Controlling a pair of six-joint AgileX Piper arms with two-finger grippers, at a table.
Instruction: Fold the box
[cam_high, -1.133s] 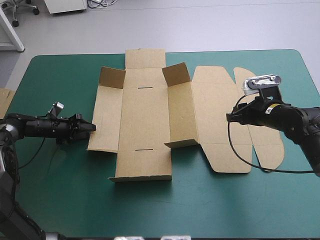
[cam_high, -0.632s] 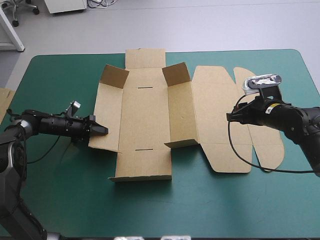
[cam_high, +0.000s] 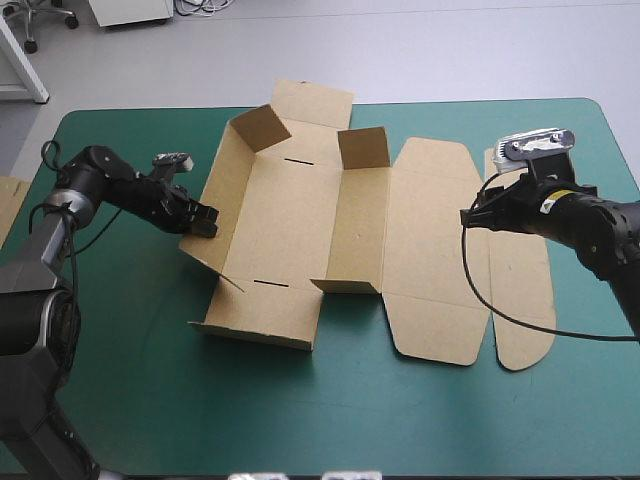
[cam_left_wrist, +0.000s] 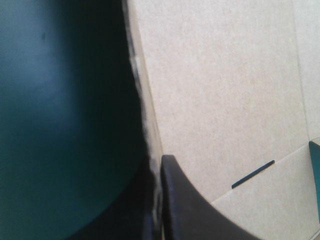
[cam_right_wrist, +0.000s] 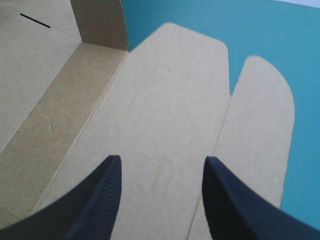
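Observation:
The brown box (cam_high: 290, 230) lies opened out on the teal-green cover, skewed to the table's edges. Its left wall (cam_high: 222, 185) is tilted up, and my left gripper (cam_high: 205, 222) is shut on that wall's outer edge. In the left wrist view the black fingers (cam_left_wrist: 182, 205) pinch the board's edge (cam_left_wrist: 147, 125), with the box floor (cam_left_wrist: 225, 90) and a slot beyond. Two corner flaps (cam_high: 365, 148) stand up at the far side. My right gripper (cam_high: 468, 218) hovers open over the flat lid panel (cam_right_wrist: 165, 100), its fingertips (cam_right_wrist: 112, 170) apart with nothing between them.
An edge of more brown board (cam_high: 8, 200) shows at the table's left edge. The lid's rounded tabs (cam_high: 525, 290) lie flat under the right arm. A broad strip of bare teal-green cover (cam_high: 400, 420) runs along the near side.
My left gripper reached the box's left wall, shut on its edge and lifted it. The whole sheet turned. The right gripper stayed open, nearly in place.

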